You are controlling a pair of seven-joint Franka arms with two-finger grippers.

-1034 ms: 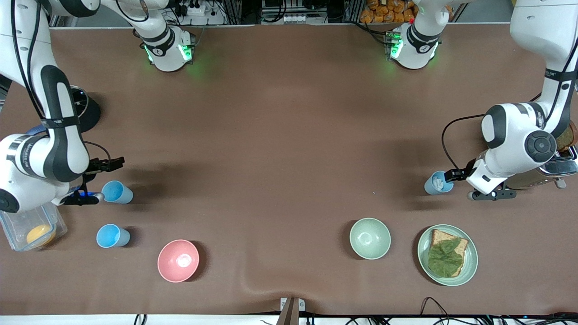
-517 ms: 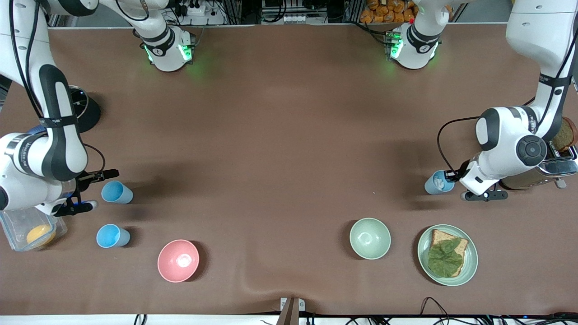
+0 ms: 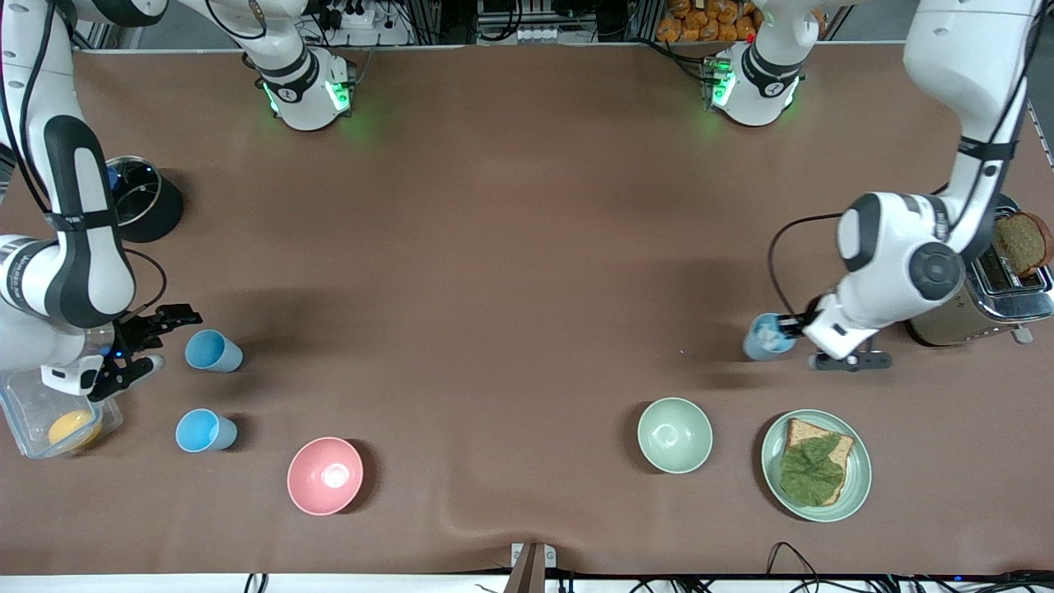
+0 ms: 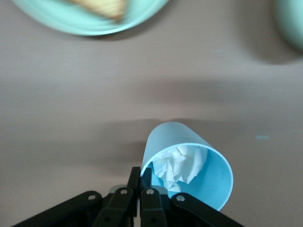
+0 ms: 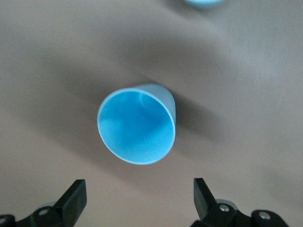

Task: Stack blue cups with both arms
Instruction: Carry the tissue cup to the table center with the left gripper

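My left gripper is shut on the rim of a grey-blue cup with crumpled white paper inside. It holds the cup upright, low over the table, toward the left arm's end. In the left wrist view the fingers pinch the cup at its rim. My right gripper is open and empty beside a bright blue cup, apart from it. That cup shows ahead of the open right gripper. A second bright blue cup stands nearer the front camera.
A pink bowl, a pale green bowl and a green plate with bread and lettuce lie near the front edge. A toaster stands by the left arm. A clear container and a black pot sit by the right arm.
My left gripper has carried the paper-filled cup toward the table's middle. My right gripper has turned beside the bright blue cup, which has stayed in place.
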